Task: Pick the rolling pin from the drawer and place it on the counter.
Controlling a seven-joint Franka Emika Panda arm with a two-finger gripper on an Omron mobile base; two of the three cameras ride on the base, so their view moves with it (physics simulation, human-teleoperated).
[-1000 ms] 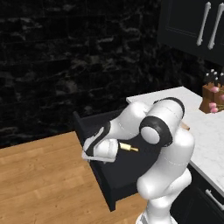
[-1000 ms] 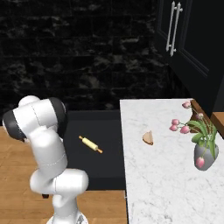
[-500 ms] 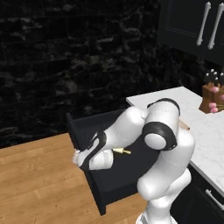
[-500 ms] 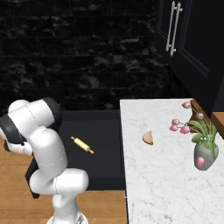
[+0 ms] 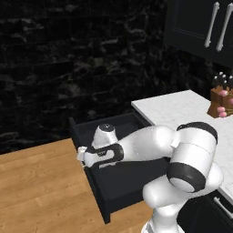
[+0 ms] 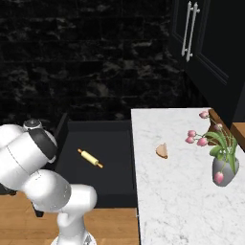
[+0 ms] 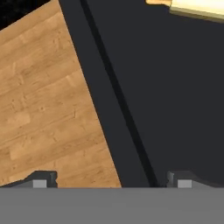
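The tool (image 7: 109,181) hangs low over the front edge of the open drawer (image 6: 110,184), its two tips spread wide and holding nothing: one tip sits over the wooden floor (image 7: 48,109), the other over the drawer's dark inside, so the front wall runs between them. That straddle suggests the tool stands at the lip where a drawer would be drawn out, and it is lined up on the front wall. The rolling pin (image 6: 90,158) lies flat on the drawer's bottom, apart from the walls, well ahead of the tool and off to one side; in the hand view only one handle and part of its pale barrel (image 7: 199,8) peek in at the far edge. It lies slantwise, so the tool will likely have to turn to close across the barrel and not along it. The marble surface (image 6: 191,191) lies beyond the pin from the tool, higher than the drawer's top, carrying a half-round piece of bread (image 6: 162,150) and a vase of tulips (image 6: 222,167); bare slab remains nearer the drawer for setting the pin down.
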